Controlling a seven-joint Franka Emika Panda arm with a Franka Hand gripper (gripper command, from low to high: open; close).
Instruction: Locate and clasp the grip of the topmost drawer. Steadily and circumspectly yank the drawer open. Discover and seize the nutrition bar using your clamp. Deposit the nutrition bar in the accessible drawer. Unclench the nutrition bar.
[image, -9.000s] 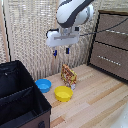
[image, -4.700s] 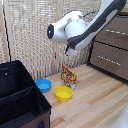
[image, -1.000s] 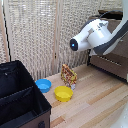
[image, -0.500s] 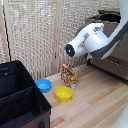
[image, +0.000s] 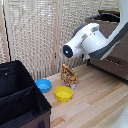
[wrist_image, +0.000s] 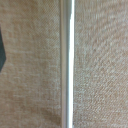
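The nutrition bar (image: 69, 76) is standing on the counter (image: 100, 102) at the yellow bowl's (image: 63, 93) one o'clock. The gripper is open. The raised gripper is clear of the packet and the bowl.

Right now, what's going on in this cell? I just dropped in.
The white robot arm reaches toward the dark dresser at the exterior view's right; its clamp is open. The wrist view shows the dresser's brown front and a metal strip. The nutrition bar stands untouched on the wooden table, beside the yellow bowl and blue bowl.
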